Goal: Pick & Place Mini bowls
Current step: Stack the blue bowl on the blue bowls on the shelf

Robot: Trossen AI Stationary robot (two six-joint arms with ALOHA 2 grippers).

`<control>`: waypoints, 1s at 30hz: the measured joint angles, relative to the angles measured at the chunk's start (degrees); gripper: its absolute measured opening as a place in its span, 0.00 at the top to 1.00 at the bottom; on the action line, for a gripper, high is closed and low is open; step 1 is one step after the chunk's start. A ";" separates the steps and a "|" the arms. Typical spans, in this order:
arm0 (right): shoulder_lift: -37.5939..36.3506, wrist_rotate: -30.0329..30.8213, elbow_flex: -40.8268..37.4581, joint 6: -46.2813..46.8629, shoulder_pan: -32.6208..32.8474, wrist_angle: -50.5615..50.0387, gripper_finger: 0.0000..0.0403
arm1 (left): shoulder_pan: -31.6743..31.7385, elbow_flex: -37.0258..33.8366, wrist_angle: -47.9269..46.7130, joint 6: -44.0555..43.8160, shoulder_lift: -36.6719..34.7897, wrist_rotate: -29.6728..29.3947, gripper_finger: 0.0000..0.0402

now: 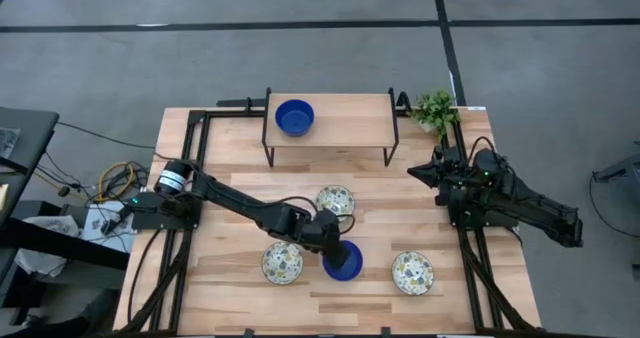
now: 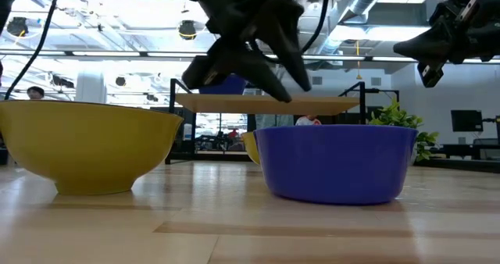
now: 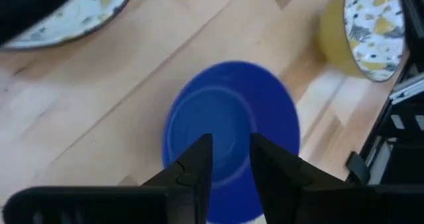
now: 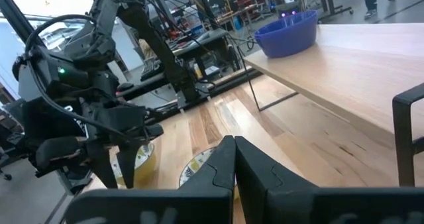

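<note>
From above, the left pincer [image 1: 338, 246] hangs over a blue bowl [image 1: 343, 263] near the middle of the counter's [image 1: 230, 278] front edge. Patterned bowls sit left of it [image 1: 282, 263], right of it [image 1: 412, 272] and behind it [image 1: 335, 200]. A second blue bowl [image 1: 294, 117] rests on the shelf [image 1: 350, 128] along the back edge. The right pincer [image 1: 418, 171] waits at the right edge, near the plant [image 1: 435, 110].

At counter level, the left pincer's fingers point down just above the blue bowl's rim [image 2: 336, 131], apart from it.

The left wrist view shows its fingers [image 3: 199, 159] slightly spread, holding nothing.

The right wrist view shows the right pincer's fingers [image 4: 224, 159] pressed together.
</note>
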 joint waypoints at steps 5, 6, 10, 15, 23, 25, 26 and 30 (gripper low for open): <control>0.00 0.00 0.00 0.00 0.00 0.00 1.00 | 0.02 -0.02 -6.45 -2.91 0.00 0.49 0.75; 0.00 0.00 0.00 0.00 0.00 0.00 1.00 | 0.02 -0.02 -5.99 -2.94 0.00 0.48 0.75; 0.00 0.00 0.00 0.02 0.00 0.02 1.00 | 0.02 0.00 -5.11 -2.94 -0.02 0.50 0.75; 0.00 0.00 0.00 0.04 0.00 0.01 1.00 | 0.02 0.00 -5.08 -2.93 -0.02 0.50 0.75; 0.00 0.00 0.00 0.05 0.00 0.02 1.00 | 0.08 0.00 -4.89 -2.16 -0.02 0.52 0.75; 0.00 0.00 0.00 0.07 0.00 0.02 1.00 | 0.22 0.00 -4.82 -2.12 -0.02 0.55 0.75; 0.00 0.00 0.00 0.07 0.00 0.03 1.00 | 0.22 0.00 -4.78 -2.08 -0.02 0.55 0.75; 0.00 0.00 0.00 0.14 0.00 0.02 1.00 | 0.11 0.00 -4.76 -2.06 -0.02 0.56 0.75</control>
